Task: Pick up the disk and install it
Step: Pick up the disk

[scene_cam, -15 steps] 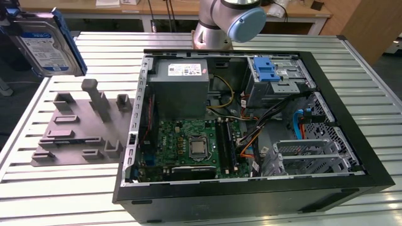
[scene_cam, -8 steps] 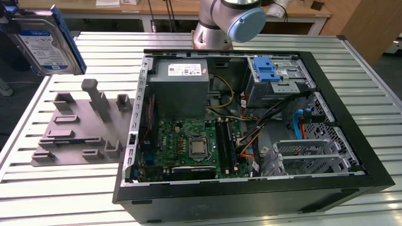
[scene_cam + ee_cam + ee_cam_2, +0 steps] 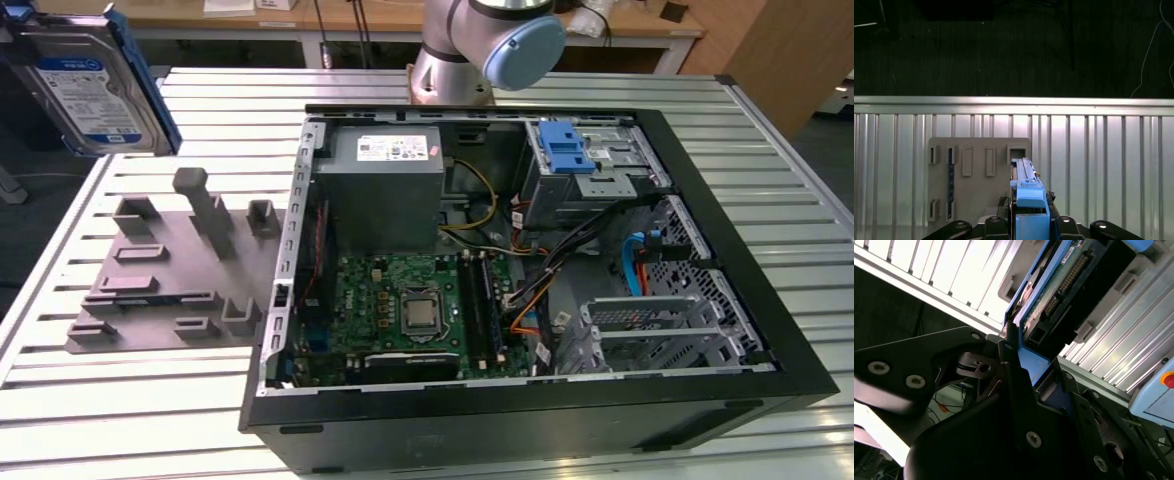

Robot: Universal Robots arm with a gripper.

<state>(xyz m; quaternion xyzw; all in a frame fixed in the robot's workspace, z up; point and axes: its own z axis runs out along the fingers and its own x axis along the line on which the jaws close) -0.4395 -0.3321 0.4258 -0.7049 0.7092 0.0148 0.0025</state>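
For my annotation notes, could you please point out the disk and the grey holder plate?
disk [image 3: 87, 100]: exterior view, on its label.
grey holder plate [image 3: 180, 272]: exterior view, on its flat base.

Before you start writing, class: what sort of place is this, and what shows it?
Probably a robotics lab bench: a grey robot arm rises behind an open black computer case on a ribbed aluminium table, its hand gripping the silver blue-framed hard disk.

One disk [image 3: 87, 90], one open computer case [image 3: 534, 420], one grey holder plate [image 3: 180, 280].
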